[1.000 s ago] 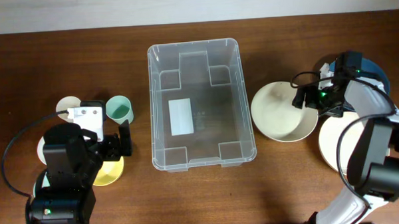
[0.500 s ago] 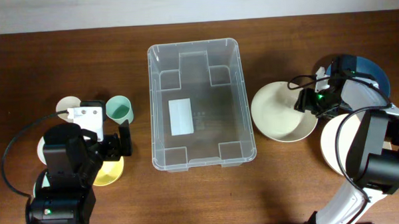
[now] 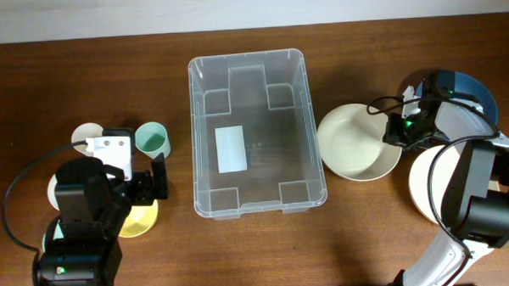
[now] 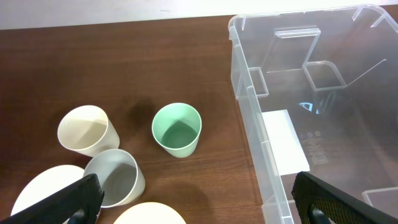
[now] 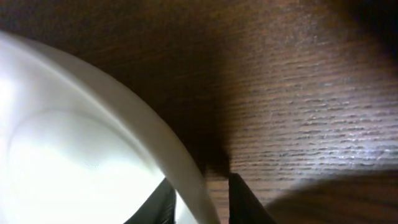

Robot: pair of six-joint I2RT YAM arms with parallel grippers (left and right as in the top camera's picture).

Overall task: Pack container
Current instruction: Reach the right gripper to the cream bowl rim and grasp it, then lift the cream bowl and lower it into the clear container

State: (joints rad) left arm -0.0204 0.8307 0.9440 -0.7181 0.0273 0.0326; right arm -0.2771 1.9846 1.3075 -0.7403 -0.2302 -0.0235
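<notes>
The clear container (image 3: 272, 155) stands empty at the table's middle, a white label on its base; its near wall (image 4: 249, 93) fills the right of the left wrist view. To its right sits a cream bowl (image 3: 356, 144). My right gripper (image 3: 396, 131) is at the bowl's right edge, and the right wrist view shows the rim of the bowl (image 5: 74, 155) between the two fingers of that gripper (image 5: 202, 199), which is shut on it. My left gripper (image 4: 199, 205) hangs wide open and holds nothing, left of the container, over the cups.
Left of the container stand a green cup (image 4: 177, 129), a cream cup (image 4: 87, 129) and a grey-white cup (image 4: 115, 177), with a yellow dish (image 3: 140, 219) and a white dish (image 4: 37, 190). At the far right lie a blue dish (image 3: 469, 89) and a cream plate (image 3: 426, 184).
The right gripper's fingers have closed in on the cream bowl's rim, and the bowl has slid slightly left toward the container. The left arm has not moved.
</notes>
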